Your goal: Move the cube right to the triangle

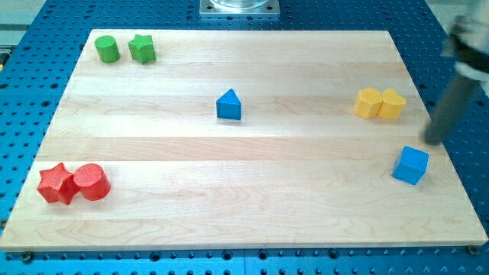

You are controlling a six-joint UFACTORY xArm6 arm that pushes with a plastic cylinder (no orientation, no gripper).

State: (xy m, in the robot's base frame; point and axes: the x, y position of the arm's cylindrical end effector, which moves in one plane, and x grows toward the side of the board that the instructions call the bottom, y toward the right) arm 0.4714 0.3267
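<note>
The blue cube (410, 165) sits near the view's right edge of the wooden board (252, 206). The blue triangle block (228, 105) stands near the board's middle, toward the view's top, far to the view's left of the cube. My rod comes down from the view's upper right, and my tip (435, 140) is just above and to the right of the cube, a short gap from it.
Two yellow blocks (380, 103) sit side by side above the cube. A green cylinder (106, 49) and a green star (141, 49) are at the top left. A red star (56, 183) and a red cylinder (92, 182) are at the bottom left.
</note>
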